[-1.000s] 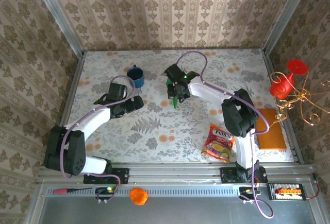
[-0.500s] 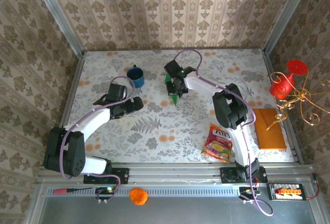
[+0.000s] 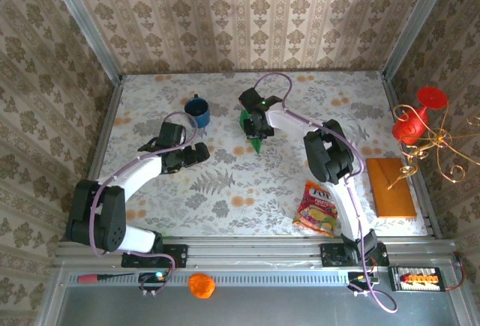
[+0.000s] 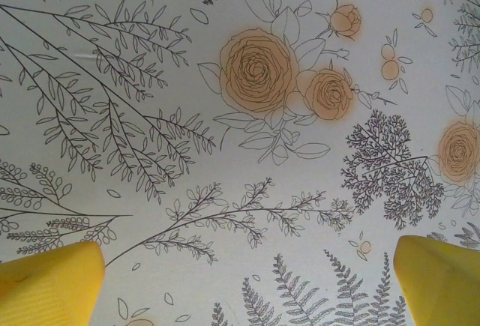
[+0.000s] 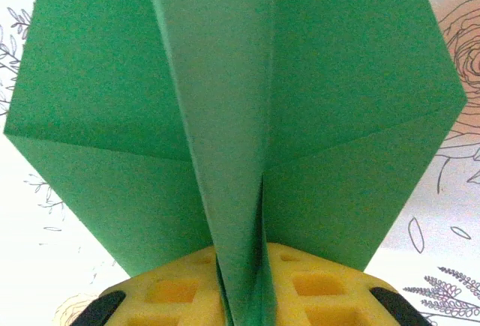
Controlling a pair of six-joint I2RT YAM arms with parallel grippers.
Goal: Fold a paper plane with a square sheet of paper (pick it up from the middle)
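Observation:
The paper plane (image 5: 225,79), folded bright-green paper with a long central ridge, fans out wide in the right wrist view. Its ridge runs down between the two yellow pads (image 5: 165,292) of my right gripper (image 5: 244,296), which is shut on it. From above, the plane (image 3: 256,143) hangs point-down under the right gripper (image 3: 255,125) over the far middle of the table. My left gripper (image 3: 196,154) hovers left of centre. Its yellow fingertips (image 4: 52,285) stand wide open over the bare flowered cloth, with nothing between them (image 4: 247,281).
A blue mug (image 3: 198,110) stands at the back, between the two grippers. A colourful snack packet (image 3: 318,207) lies near the right arm's base. An orange-brown board (image 3: 391,186) rests at the right edge, with a red ornament (image 3: 416,116) beyond it. Patterned walls close in three sides.
My right gripper has carried the plane slightly back and to the left, and the right arm's elbow has swung left. The left arm has stayed in place, still open.

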